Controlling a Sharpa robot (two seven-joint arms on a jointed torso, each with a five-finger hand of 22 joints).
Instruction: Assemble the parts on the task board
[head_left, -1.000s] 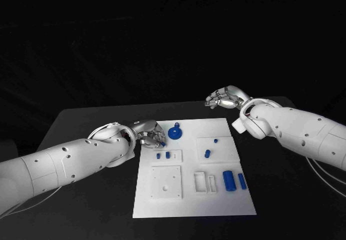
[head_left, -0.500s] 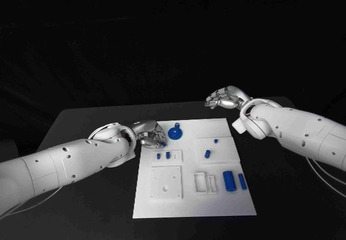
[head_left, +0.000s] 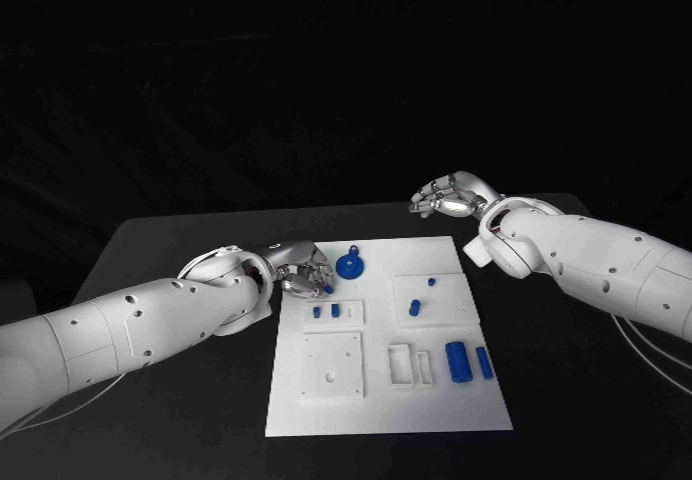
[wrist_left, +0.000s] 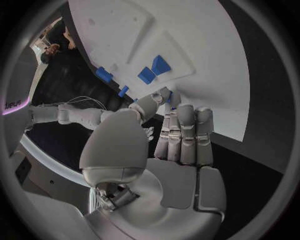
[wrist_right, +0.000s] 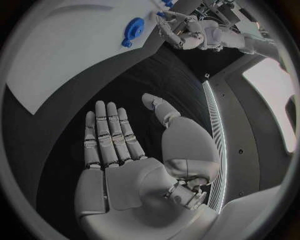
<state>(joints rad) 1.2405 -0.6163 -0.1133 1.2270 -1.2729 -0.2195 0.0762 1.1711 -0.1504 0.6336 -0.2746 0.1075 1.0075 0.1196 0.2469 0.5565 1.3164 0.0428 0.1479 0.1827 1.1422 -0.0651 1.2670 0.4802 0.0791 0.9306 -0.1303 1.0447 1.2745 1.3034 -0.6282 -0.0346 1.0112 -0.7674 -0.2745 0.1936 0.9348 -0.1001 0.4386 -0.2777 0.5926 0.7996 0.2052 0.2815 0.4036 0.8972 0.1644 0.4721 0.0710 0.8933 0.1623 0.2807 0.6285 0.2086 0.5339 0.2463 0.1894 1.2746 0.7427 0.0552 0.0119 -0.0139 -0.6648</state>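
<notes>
On the black table, the flat white task board (head_left: 389, 340) holds small blue plastic parts (head_left: 466, 360), mostly loose; my left hand (head_left: 299, 272) curls at its edge, grip unclear; my right hand (head_left: 449, 196) hovers open, empty

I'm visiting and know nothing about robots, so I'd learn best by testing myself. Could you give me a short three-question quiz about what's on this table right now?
1. True or false: the right hand is holding a blue part.
2. Which hand is at the task board's edge? A) left hand B) right hand C) neither
3. Fill in: the round blue gear-like part lies near the board's ____ edge, far or near from the robot.

Key
1. False: it is open, fingers apart, over the black table beyond the board.
2. A: its fingers sit at the board's left edge, close to the gear-like part.
3. Far.
</notes>
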